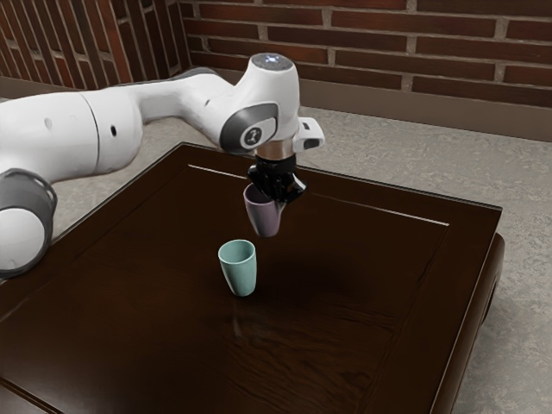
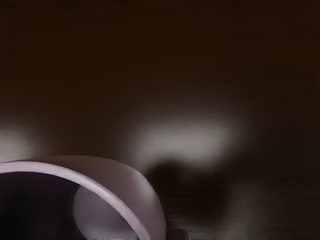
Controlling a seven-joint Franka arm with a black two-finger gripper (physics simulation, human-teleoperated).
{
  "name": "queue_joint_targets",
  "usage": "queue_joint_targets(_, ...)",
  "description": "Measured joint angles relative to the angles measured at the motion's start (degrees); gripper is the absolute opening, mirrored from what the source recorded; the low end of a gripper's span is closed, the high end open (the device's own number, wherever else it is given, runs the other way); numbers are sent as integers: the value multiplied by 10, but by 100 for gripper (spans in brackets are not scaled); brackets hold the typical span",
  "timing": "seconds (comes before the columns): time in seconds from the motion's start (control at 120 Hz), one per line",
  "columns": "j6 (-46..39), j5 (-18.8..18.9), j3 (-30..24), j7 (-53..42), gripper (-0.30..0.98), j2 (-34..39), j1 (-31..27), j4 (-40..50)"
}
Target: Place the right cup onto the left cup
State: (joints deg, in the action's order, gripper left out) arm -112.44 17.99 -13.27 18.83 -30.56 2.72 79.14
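Two cups are in sight, each a smooth, plain tumbler that narrows toward its base: one mauve cup point(image 1: 266, 222) and one pale green cup point(image 1: 241, 274), the latter with a soft sheen down its side. The green one stands upright on a dark brown wooden tabletop point(image 1: 155, 285), its faint grain and glossy finish broken by a thin pale line near the far edge.

The single black pincer point(image 1: 280, 199) is closed on the wall of the mauve cup at its rim, the gap just about the wall's thickness. It holds this cup, open end up, raised off the wood. In the exterior view the mauve cup appears above and a little to the right of the green one, apart from it. The wrist view shows its rounded, pale lilac rim point(image 2: 111, 198) and dark hollow, with a blurred shadow point(image 2: 200, 187) on the wood nearby.

One white, smooth-shelled arm point(image 1: 69, 134) carries the pincer. Beyond are red-brown brick walls point(image 1: 371, 39) with pale mortar and a mottled grey floor point(image 1: 379, 142).
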Motion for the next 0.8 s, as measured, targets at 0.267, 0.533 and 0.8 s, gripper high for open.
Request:
queue_joint_targets(0.267,35,-11,-19,3,-10,81,1,42)
queue_joint_targets(0.533,30,-47,-6,14,-10,143,0,152)
queue_joint_targets(0.8,14,-63,9,21,-10,171,0,187)
